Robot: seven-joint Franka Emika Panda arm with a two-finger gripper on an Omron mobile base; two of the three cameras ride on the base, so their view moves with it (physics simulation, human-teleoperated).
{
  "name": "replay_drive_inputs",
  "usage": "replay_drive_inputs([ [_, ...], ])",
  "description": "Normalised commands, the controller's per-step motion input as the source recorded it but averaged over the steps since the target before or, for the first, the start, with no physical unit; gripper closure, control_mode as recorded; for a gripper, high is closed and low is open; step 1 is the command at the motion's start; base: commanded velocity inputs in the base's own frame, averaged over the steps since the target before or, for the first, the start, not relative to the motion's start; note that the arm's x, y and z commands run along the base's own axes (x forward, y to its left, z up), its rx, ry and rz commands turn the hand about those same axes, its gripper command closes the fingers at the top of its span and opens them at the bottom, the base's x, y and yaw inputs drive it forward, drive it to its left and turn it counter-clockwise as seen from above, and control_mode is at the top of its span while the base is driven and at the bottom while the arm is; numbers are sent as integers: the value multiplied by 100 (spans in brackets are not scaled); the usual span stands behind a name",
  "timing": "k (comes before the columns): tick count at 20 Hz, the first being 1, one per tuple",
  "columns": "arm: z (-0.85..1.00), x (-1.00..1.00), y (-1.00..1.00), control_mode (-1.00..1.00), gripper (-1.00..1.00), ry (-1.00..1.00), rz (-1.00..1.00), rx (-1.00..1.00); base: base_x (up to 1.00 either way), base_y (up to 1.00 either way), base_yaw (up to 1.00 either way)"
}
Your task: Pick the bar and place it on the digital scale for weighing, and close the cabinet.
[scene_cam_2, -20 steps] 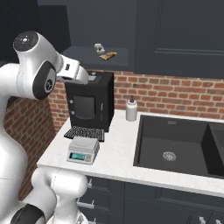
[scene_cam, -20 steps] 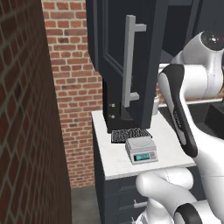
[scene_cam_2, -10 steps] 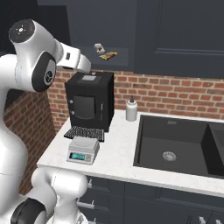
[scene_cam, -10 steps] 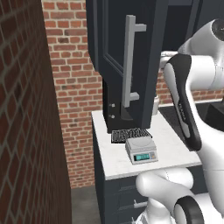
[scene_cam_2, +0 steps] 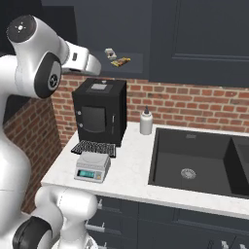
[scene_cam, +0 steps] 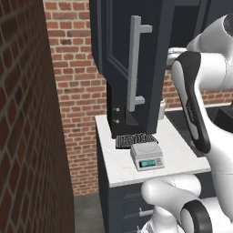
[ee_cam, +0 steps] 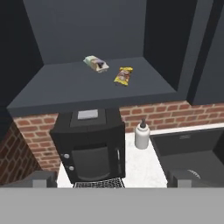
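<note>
The bar [ee_cam: 123, 75], yellow with reddish-brown marks, lies flat on the shelf of the open cabinet [ee_cam: 87, 94], right of a pale packet [ee_cam: 96, 63]. The right base view shows the bar [scene_cam_2: 120, 62] on that same shelf. My gripper [ee_cam: 113, 181] is open, its fingertips [ee_cam: 41, 179] spread wide with nothing between them. It hovers in front of the shelf, well short of the bar. The digital scale [scene_cam_2: 92, 166] sits bare near the counter's front edge, and appears as the scale [scene_cam: 146, 155] with its teal display lit. The cabinet door [scene_cam: 136, 59] stands swung open.
A black boxy appliance [scene_cam_2: 99, 116] stands on the counter under the shelf. A dark ribbed tray [scene_cam_2: 93, 148] lies between it and the scale. A white bottle [scene_cam_2: 145, 121] stands by the brick wall, left of the dark sink [scene_cam_2: 194, 165]. A brick side wall [scene_cam: 27, 136] borders the left.
The arm has lifted the hand from beside the appliance up to the level of the cabinet shelf. The jaws stayed open; bar and scale have not moved.
</note>
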Motion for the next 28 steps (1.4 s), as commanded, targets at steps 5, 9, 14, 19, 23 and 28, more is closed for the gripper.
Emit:
replay_drive_inputs([
  [5, 0, 19, 0, -100, -100, 0, 0, 0, 0, 0, 0],
  [9, 0, 25, 0, -100, -100, 0, 0, 0, 0, 0, 0],
  [14, 0, 45, 0, -100, -100, 0, 0, 0, 0, 0, 0],
  [19, 0, 39, 0, -100, -100, 0, 0, 0, 0, 0, 0],
  [23, 0, 50, -4, -100, -100, 3, 0, 0, 0, 0, 0],
  [28, -1, 38, -14, -100, -100, 8, -5, 0, 0, 0, 0],
])
